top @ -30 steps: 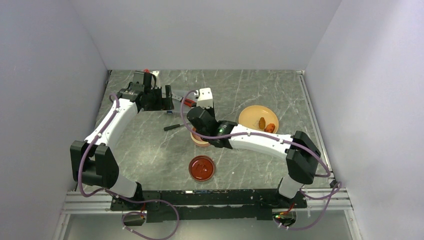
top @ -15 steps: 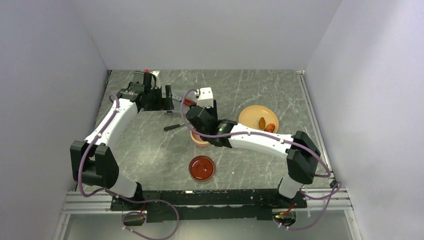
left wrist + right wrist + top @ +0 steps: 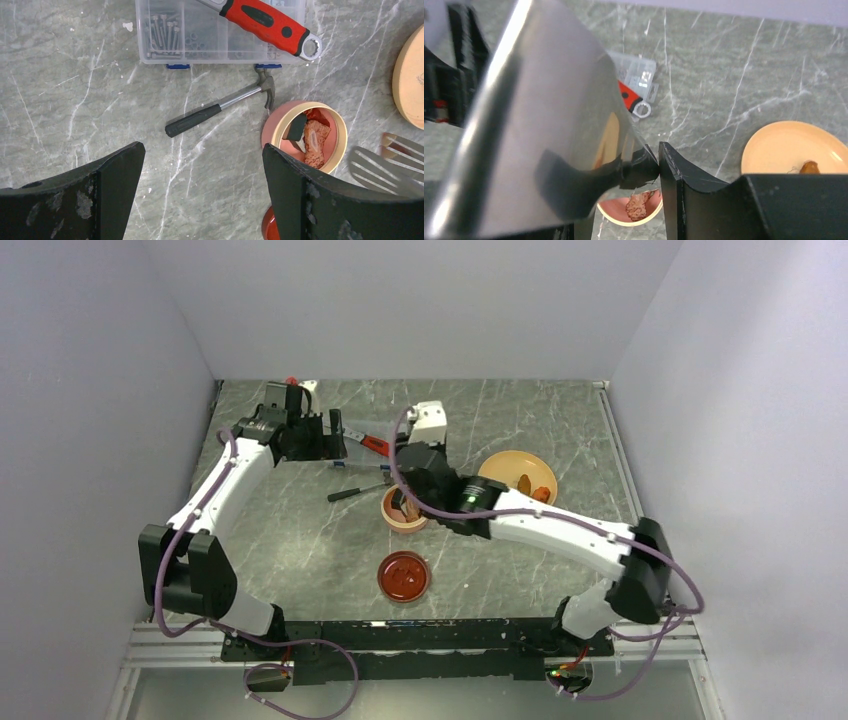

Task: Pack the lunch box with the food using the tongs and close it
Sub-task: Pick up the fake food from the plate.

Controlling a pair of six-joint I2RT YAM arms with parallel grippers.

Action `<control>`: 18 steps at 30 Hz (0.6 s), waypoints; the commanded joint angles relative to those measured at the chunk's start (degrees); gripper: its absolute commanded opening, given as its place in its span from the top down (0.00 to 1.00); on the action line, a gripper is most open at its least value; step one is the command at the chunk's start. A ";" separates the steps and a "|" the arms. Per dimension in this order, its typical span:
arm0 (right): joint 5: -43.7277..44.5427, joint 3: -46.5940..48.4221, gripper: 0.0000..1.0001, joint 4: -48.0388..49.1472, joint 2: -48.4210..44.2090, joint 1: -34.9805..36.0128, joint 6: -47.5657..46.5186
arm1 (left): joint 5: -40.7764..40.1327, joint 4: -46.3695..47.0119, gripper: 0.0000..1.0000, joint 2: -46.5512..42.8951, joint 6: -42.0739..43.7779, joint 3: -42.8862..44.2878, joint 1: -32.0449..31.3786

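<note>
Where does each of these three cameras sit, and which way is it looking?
Top external: above and behind the arms, looking down on the table; left arm and right arm show whole.
Left wrist: on the left arm, looking straight down at hammer and lunch box; open left gripper shows.
Right wrist: on the right arm, slanting toward the back wall; right gripper and its tongs fill the foreground.
Both wrist views share lunch box and plate.

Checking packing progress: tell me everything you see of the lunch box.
The lunch box is a small round tub, plastic-looking, pink inside with a tan rim, upright and open on the table. Brownish-red pieces and a black-and-white one lie inside. The hammer head sits right by its rim; the lid lies apart.
</note>
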 commanded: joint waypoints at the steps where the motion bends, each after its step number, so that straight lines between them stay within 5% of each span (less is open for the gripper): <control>1: 0.51 -0.13 0.53 -0.28 -9.96 -0.88 -3.85 | -0.82 2.05 0.07 -3.00 0.09 0.10 0.26; 10: -10.93 -8.49 0.52 -5.43 -20.57 -18.36 -5.74 | -0.24 1.91 0.06 -2.31 -0.02 0.19 0.26; 18: -20.65 -17.57 0.50 -0.36 -20.16 -34.75 -9.18 | 0.19 1.92 0.06 -1.54 0.03 0.12 0.26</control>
